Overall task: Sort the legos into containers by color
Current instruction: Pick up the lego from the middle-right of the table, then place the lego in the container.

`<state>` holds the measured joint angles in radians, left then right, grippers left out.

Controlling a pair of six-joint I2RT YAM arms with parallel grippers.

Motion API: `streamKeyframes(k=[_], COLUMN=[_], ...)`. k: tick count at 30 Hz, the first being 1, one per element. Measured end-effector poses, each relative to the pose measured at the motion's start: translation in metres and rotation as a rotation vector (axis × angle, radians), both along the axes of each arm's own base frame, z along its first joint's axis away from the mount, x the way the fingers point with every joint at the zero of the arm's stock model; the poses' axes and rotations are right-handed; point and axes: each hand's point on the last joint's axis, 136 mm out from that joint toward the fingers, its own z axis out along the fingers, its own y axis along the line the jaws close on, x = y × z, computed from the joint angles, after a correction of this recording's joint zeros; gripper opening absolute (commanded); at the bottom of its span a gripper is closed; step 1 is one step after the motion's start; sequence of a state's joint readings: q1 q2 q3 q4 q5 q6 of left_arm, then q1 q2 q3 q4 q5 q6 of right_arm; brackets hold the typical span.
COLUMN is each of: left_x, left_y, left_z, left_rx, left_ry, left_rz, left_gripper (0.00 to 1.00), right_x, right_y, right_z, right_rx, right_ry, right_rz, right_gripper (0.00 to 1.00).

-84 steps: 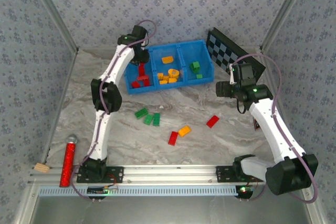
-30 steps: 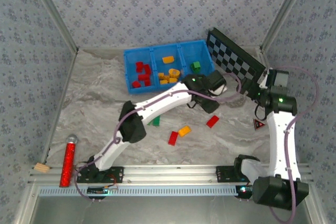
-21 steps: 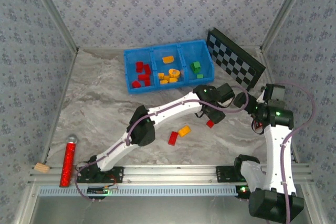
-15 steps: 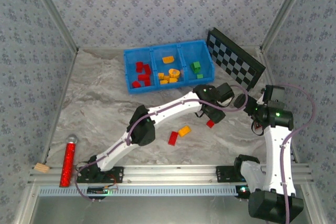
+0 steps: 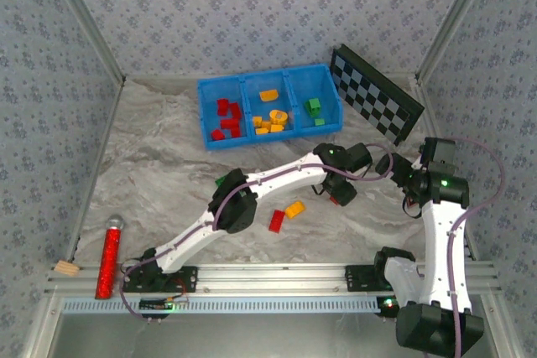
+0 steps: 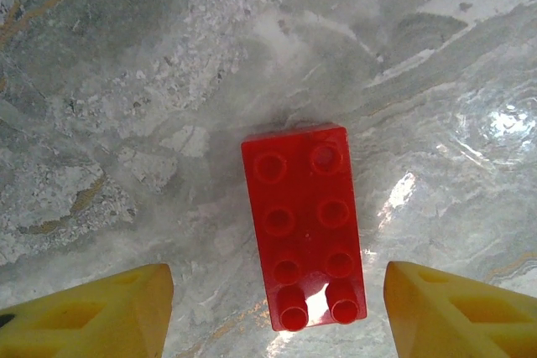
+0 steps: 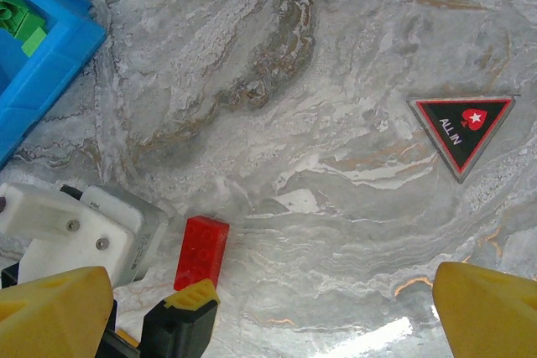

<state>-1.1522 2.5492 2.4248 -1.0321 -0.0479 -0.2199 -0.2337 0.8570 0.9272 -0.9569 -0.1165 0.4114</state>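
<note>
Left gripper [image 6: 273,308] flanking lego [image 6: 305,224], "ALL IN" triangle [image 7: 462,129]

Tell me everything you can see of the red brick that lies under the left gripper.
The red brick is a glossy plastic two-by-four block with eight round studs facing up. It lies flat on the grey marbled table, and nothing else touches it. The left gripper hangs above it, open, with one yellow fingertip on each side, both apart from the brick.

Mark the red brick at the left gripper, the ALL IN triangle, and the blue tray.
red brick [image 6: 306,224], left wrist view, middle of its studded top.
ALL IN triangle [image 7: 461,127], right wrist view, its black centre.
blue tray [image 7: 50,73], right wrist view, outer wall.
</note>
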Motion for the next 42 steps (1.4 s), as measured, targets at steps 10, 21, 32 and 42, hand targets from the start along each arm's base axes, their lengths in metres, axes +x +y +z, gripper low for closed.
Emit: streamKeyframes(k=[10,21,32,42], left_x=[-0.005,-0.006,0.000,0.142], left_y=[-0.006,-0.004,0.034,0.206], left_z=[-0.011,-0.029,-0.023,0.164], left_rx=[-0.020,-0.004,0.014,-0.258], left_ry=[0.038,0.073,0.105,-0.206], left_rz=[0.006,0.044,0.152,0.609], left_gripper=[0.61,0.32,0.17,0.18], right_x=[0.000,-0.002,0.002,0.026], right_y=[-0.001,-0.001,-0.001,0.004], right_z=[-0.005,-0.010,-0.007,-0.019], right_rx=[0.005,0.005,0.004,0.061], right_ry=[0.022,0.037,0.008,-0.015], right_rz=[-0.003,-0.007,-0.003,0.021], right_gripper=[1.00,1.00,1.00,1.00])
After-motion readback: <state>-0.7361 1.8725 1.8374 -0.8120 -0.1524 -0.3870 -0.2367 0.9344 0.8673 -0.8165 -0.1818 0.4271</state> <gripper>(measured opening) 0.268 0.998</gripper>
